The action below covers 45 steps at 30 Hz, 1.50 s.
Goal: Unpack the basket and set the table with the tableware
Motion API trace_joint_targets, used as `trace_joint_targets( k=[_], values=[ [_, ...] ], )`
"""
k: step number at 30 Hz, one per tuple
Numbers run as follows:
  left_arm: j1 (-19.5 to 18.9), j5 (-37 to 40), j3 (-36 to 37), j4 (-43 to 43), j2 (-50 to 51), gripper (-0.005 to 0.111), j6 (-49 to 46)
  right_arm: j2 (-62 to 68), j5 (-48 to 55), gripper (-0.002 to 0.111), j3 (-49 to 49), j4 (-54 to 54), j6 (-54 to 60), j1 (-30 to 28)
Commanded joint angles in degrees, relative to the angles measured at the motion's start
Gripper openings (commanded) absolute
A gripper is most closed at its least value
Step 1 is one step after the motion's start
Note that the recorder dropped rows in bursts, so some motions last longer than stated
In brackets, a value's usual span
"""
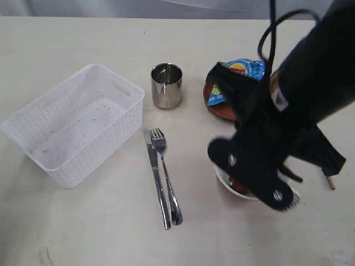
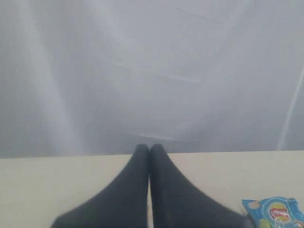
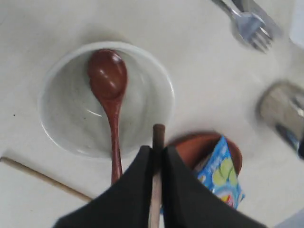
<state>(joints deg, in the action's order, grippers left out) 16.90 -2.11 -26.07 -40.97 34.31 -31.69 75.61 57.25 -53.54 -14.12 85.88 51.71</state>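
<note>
Desk (image 1: pixel 83 233) first: basket (image 1: pixel 72 122) sits empty at left. Bowl (image 3: pixel 107 97) lies under my right fingers (image 3: pixel 147 156), clamped on 1 chopstick (image 3: pixel 157 135). I'd lower it flat, parallel beside its mate (image 3: pixel 42 178), right of the bowl. My left fingers (image 2: pixel 148 154) are pinched together, empty.

Exterior high above table (image 1: pixel 83 233), left wrist toward backdrop (image 2: pixel 142 71), right wrist close over bowl (image 3: pixel 61 123), all share chip bag (image 2: pixel 275 211)

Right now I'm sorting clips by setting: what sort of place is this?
Likely a staged test bench, not a home: a plain beige table, a grey curtain behind it, and a knife and fork beside a white basket.
</note>
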Motion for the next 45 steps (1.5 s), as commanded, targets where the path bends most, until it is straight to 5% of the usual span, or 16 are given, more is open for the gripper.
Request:
trace_joint_targets(
  k=[1,12,19,45],
  values=[
    [0.4,0.3,0.3,0.2,-0.3,0.000,0.2,-0.5,-8.3,0.000,8.7,-5.5,9.8,5.0],
    [0.4,0.3,0.3,0.2,-0.3,0.000,0.2,0.5,-11.8,0.000,16.9,-4.8,9.3,6.7],
    [0.4,0.3,0.3,0.2,-0.3,0.000,0.0,0.6,-9.6,0.000,17.1,-3.8,9.3,12.6],
    [0.4,0.5,0.3,0.2,-0.3,0.000,0.1,0.6,-12.4,0.000,21.6,-8.4,1.3,12.6]
  ],
)
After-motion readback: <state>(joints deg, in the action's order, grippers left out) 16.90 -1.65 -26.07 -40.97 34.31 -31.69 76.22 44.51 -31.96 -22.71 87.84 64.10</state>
